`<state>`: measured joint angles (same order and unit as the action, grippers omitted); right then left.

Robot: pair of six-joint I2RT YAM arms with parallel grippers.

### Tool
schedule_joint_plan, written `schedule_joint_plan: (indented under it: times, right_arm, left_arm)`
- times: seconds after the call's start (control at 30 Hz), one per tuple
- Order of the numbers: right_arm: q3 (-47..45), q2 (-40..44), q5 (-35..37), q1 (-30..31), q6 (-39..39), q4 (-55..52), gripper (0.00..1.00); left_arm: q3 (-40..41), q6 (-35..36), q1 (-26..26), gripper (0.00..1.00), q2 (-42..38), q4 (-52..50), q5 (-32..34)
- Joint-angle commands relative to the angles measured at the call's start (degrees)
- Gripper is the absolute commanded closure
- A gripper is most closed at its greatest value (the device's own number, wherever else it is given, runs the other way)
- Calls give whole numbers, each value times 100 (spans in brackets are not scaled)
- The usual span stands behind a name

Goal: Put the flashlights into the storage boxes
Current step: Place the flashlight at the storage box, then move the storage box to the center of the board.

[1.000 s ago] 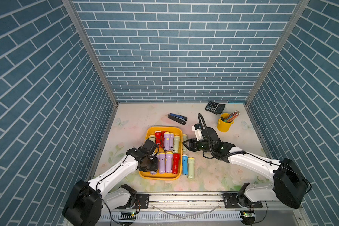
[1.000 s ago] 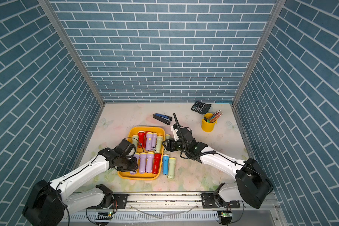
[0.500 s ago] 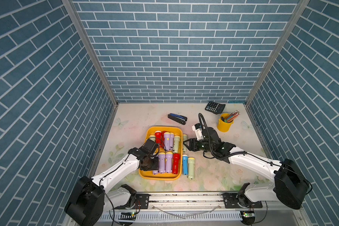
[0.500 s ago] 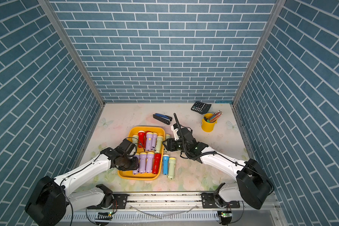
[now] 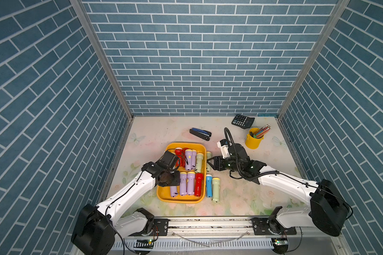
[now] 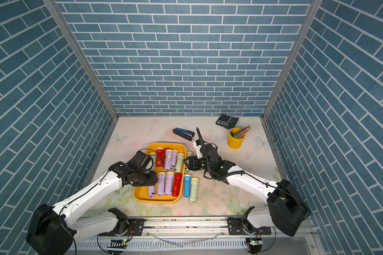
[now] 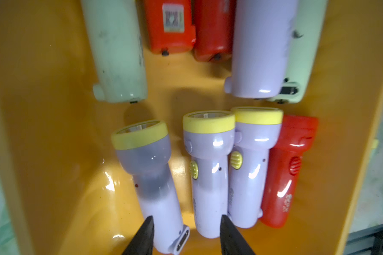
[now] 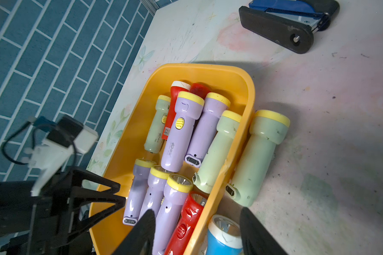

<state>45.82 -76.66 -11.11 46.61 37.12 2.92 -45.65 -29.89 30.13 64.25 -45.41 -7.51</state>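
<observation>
The yellow-orange storage box [image 5: 181, 199] [image 7: 53, 154] holds several lilac, red and pale green flashlights in two rows. My left gripper [image 7: 187, 220] is open over the front left of the box. The tail of a lilac flashlight [image 7: 150, 176] [image 5: 174, 191] lies between its fingers, resting on the box floor. My right gripper [image 8: 197, 215] [image 5: 209, 164] hangs open and empty over the box's right rim. Outside the box on the table lie a blue flashlight [image 5: 209, 185] [image 8: 223, 236] and two pale green flashlights [image 5: 216, 189] [image 8: 259, 159].
A black and blue stapler [image 5: 200, 134] lies behind the box. A yellow pencil cup [image 5: 254, 140] and a black calculator [image 5: 242, 120] stand at the back right. Brick-patterned walls close in three sides of the table.
My left gripper's jaws have widened off the lilac flashlight, which now lies in the box. The right arm has not moved.
</observation>
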Motion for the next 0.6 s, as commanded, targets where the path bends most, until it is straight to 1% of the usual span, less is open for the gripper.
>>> schedule_joint_plan:
  times: [0.0,0.1,0.23,0.37,0.57]
  right_arm:
    - [-100,271,182,15,-109,-131,38]
    - [-189,423,296,2,-148,-279,38]
    - [-450,702,426,-111,-30,-441,38]
    - [-700,1002,400,-329,143,-637,38]
    - [-1031,1498,479,-524,307,-1063,37]
  left_arm:
    - [-399,189,-9,51,-67,-436,141]
    - [-691,296,38,51,21,-443,103]
    - [-1249,541,197,51,465,-436,109]
    - [-1798,654,650,51,1090,-280,122]
    - [-2434,591,1517,51,2114,224,-64]
